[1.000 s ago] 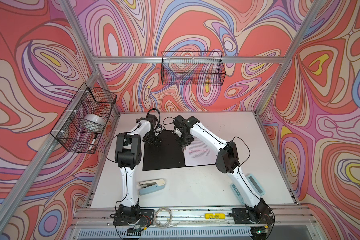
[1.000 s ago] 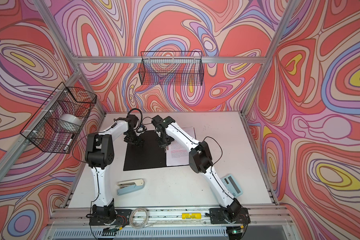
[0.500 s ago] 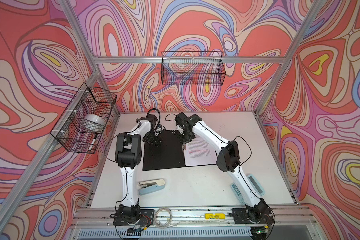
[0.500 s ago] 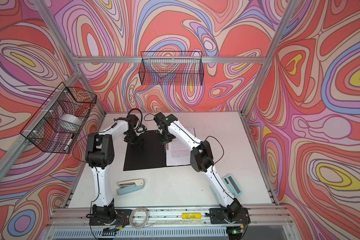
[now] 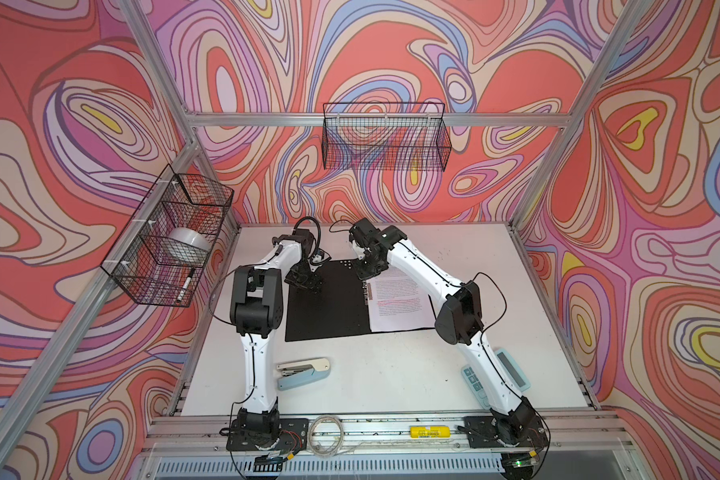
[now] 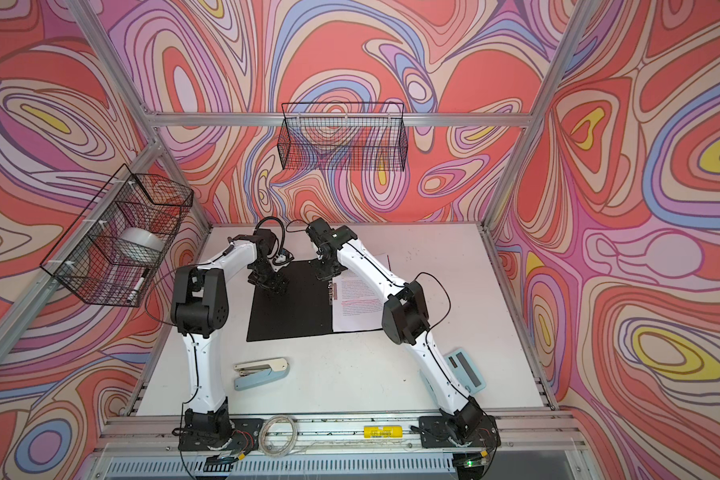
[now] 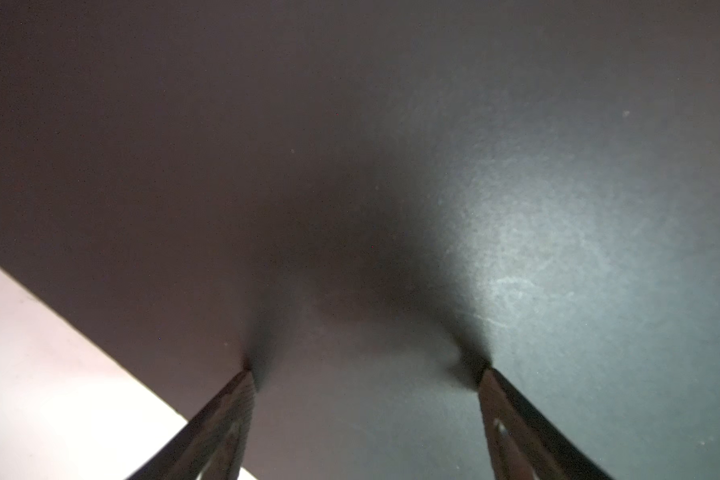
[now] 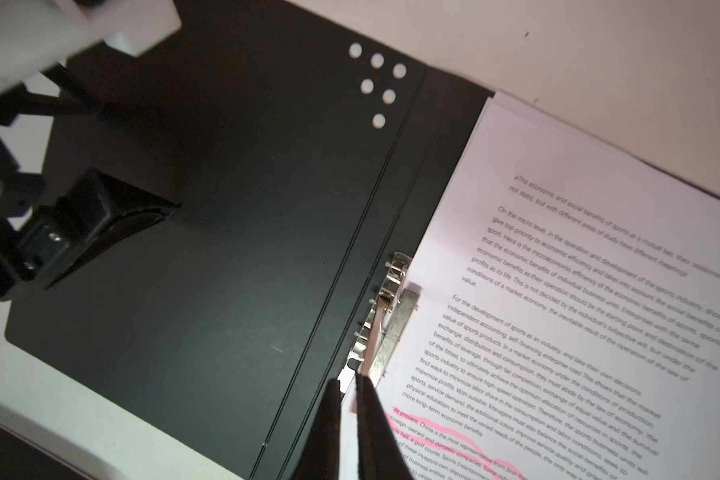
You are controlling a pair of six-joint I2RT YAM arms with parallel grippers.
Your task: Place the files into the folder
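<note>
The folder [image 5: 325, 307] [image 6: 287, 311] lies open and flat on the white table, black inside up. The files [image 5: 400, 303] [image 6: 356, 307], white sheets of small text with pink highlighted lines, lie on its right half [image 8: 578, 291]. A metal clip [image 8: 391, 316] sits at the sheets' inner edge by the spine. My right gripper [image 5: 366, 272] [image 8: 348, 380] is shut, its tips empty in the air above the clip. My left gripper [image 5: 308, 282] [image 7: 366, 372] is open, both fingertips resting on the black left cover [image 7: 350, 166].
A pale blue stapler [image 5: 304, 372] lies in front of the folder. A blue calculator [image 5: 512, 370] lies at the front right beside my right arm. A wire basket [image 5: 167, 245] on the left wall holds a white bowl and a marker. Another basket [image 5: 385, 137] hangs at the back.
My right gripper has shifted slightly toward the back along the folder's spine. The left arm, the folder and the files have not moved.
</note>
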